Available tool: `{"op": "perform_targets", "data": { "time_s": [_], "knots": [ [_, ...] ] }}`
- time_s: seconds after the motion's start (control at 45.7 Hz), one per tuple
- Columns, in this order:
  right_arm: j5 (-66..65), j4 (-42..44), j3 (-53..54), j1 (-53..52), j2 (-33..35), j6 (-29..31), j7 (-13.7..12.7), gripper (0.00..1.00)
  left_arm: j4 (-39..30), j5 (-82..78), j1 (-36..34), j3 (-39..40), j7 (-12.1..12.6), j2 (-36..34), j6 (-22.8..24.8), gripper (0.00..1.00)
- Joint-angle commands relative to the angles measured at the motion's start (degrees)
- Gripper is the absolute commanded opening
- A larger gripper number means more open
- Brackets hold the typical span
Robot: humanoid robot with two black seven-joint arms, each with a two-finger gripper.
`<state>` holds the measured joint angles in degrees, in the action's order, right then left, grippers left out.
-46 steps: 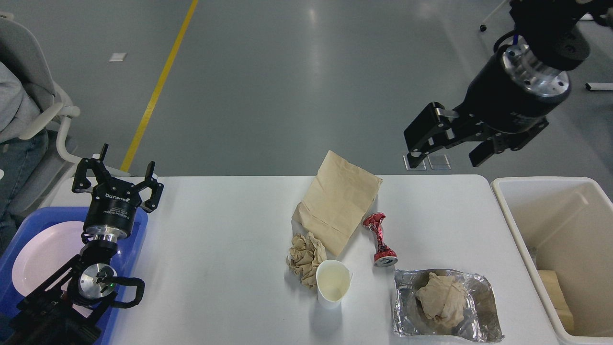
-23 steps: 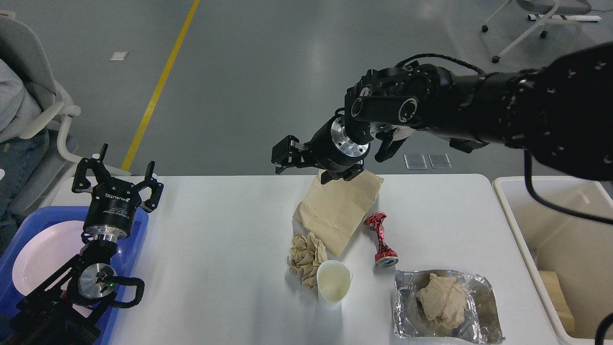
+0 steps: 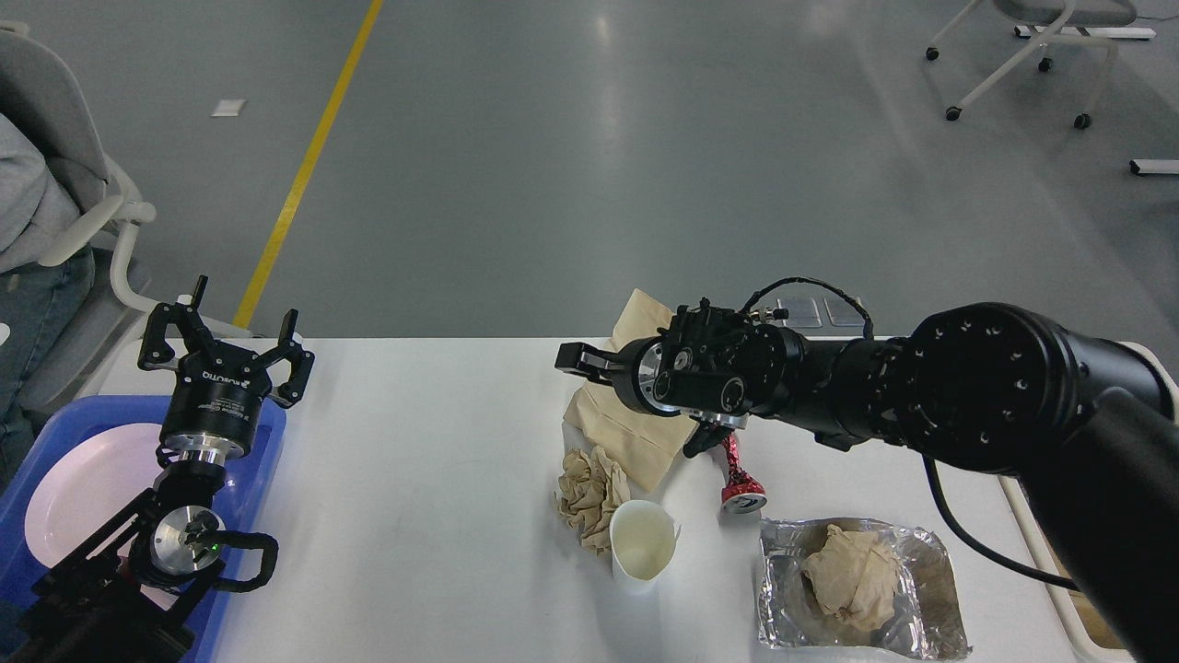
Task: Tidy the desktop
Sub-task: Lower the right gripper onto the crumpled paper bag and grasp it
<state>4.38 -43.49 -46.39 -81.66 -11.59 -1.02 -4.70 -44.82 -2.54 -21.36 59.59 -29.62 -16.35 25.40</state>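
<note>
Your right gripper [image 3: 582,358] has dropped low over the paper bag [image 3: 619,425] mid-frame on the desktop [image 3: 414,479], jaw spread unreadable, while your left gripper [image 3: 226,345] stays spread wide at left.

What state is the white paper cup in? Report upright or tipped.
Upright. The white paper cup stands on the desktop with its open mouth facing up, the inside visible and apparently empty.

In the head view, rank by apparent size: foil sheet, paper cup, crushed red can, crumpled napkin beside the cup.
1. Foil sheet, clearly largest.
2. Crumpled napkin and paper cup look alike; unranked.
3. Crushed red can looks smallest, though the right arm hides its top.
</note>
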Motion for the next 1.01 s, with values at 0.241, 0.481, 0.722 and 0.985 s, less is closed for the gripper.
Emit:
{"op": "perform_targets", "data": {
  "time_s": [0.241,0.481,0.722,0.985],
  "knots": [
    [-13.44,0.86,1.83,6.86,-0.09,-1.18,-0.04,0.95,0.0,-0.01,0.0,0.0,0.0,0.0,0.0,0.96],
    [-17.99,-0.72,-1.07,8.27,-0.09,-1.18,-0.04,0.94,0.0,-0.01,0.0,-0.09,0.0,0.0,0.0,0.96],
    [-30.21,-0.01,-1.07,9.06,0.08,-3.64,-0.04,0.92,0.0,-0.01,0.0,-0.09,0.0,0.0,0.0,0.96],
    [-42.7,-1.77,-0.81,11.69,0.08,-5.31,-0.13,0.92,0.0,-0.01,0.0,0.0,0.0,0.0,0.0,0.96]
  ]
}}
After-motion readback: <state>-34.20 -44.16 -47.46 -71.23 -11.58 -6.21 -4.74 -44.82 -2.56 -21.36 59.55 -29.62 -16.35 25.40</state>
